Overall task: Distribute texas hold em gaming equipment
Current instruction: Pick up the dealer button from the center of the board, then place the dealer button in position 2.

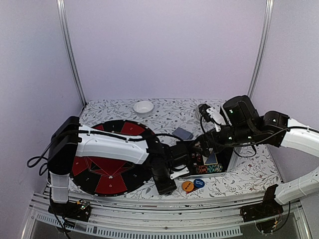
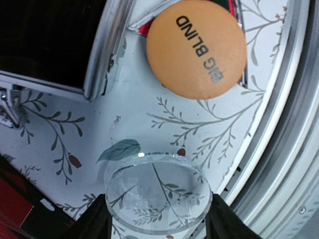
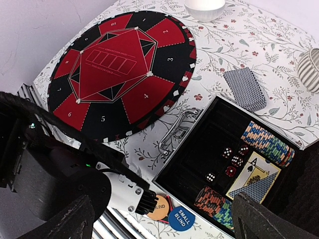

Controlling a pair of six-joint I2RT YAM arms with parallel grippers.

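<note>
While no piece yet shows on the round mat (image 1: 107, 181) at the left, and the white bowl (image 1: 136, 106) behind it looks to hold nothing, the step in hand seems to be picking up a button. The left end effector (image 2: 158, 209) stands low over the tabletop (image 2: 139, 104), its fingers at either rim of a clear disc (image 2: 157, 191); they pinch it. Just beyond lie the orange disc (image 2: 197, 47) marked BIG BLIND and the blue disc (image 1: 199, 183). Next would come a carry to the mat. Rightward, the open case (image 3: 192, 157) holds striped chip stacks (image 3: 266, 142), dice (image 3: 232, 159) and cards (image 3: 254, 181); a deck (image 3: 244, 88) lies behind it. The right end effector (image 3: 167, 219) hovers spread wide, holding nothing; what is in the ribbed cup (image 3: 310, 69) is hidden.
</note>
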